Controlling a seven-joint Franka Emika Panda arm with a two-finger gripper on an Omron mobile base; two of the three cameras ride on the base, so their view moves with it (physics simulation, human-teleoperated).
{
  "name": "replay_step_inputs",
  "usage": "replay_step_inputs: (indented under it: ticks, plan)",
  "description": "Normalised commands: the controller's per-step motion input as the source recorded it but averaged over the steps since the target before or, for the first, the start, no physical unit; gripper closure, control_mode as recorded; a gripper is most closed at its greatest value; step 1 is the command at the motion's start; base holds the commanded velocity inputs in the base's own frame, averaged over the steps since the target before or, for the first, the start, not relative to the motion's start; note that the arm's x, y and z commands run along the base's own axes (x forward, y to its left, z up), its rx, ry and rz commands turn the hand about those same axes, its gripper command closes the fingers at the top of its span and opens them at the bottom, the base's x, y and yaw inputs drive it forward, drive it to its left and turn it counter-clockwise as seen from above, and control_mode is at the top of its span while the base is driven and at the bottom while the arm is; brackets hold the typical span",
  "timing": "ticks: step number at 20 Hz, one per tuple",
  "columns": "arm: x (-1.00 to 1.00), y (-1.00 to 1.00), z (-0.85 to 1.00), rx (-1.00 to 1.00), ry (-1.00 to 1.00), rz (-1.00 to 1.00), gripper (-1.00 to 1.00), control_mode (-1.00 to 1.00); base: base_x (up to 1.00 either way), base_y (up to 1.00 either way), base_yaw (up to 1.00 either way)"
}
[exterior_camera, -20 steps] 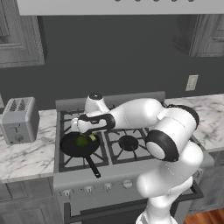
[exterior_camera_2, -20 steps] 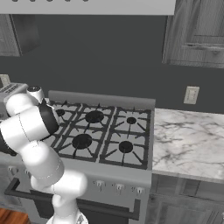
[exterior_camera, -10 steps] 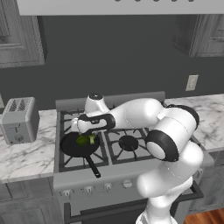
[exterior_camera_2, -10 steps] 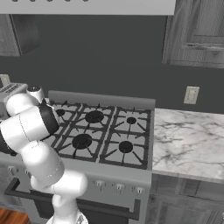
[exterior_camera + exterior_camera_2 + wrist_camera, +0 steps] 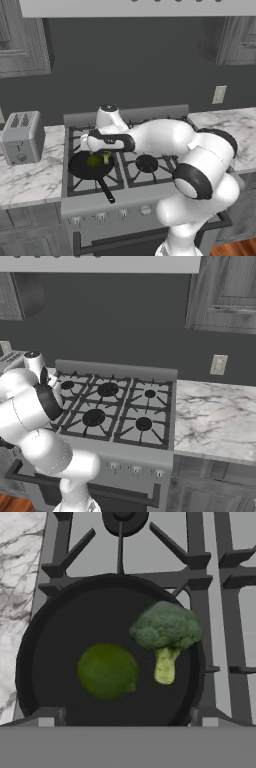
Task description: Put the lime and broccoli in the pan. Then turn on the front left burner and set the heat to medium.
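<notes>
Lime (image 5: 107, 671) and broccoli (image 5: 165, 632) sit apart inside the pan (image 5: 45, 647), the broccoli's head over the right rim; can't tell how wide the gripper (image 5: 91, 145) is.

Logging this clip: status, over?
Gripper open above the pan, holding nothing. Lime and broccoli both in pan, apart. Burner step not yet done; nothing in the way.

pan (image 5: 45, 642) handle (out of frame)
</notes>
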Motion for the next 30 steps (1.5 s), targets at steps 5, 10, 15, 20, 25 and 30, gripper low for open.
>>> replay_step_inputs:
  ticks: [5, 10, 15, 20, 25, 30]
  plan:
    - [-0.51, 0.00, 0.15, 0.00, -0.04, 0.00, -1.00, -1.00, 0.00, 0.00, 0.00]
    - [-0.49, 0.02, 0.18, 0.00, -0.08, 0.00, -1.00, -1.00, 0.00, 0.00, 0.00]
    - [-0.59, 0.20, 0.15, 0.00, -0.17, 0.00, -1.00, -1.00, 0.00, 0.00, 0.00]
    - [-0.53, 0.31, 0.07, 0.00, -0.20, 0.00, -1.00, -1.00, 0.00, 0.00, 0.00]
    - [-0.49, 0.31, 0.00, 0.00, -0.24, 0.00, -1.00, -1.00, 0.00, 0.00, 0.00]
    - [-0.43, 0.21, 0.00, 0.00, -0.26, 0.00, -1.00, -1.00, 0.00, 0.00, 0.00]
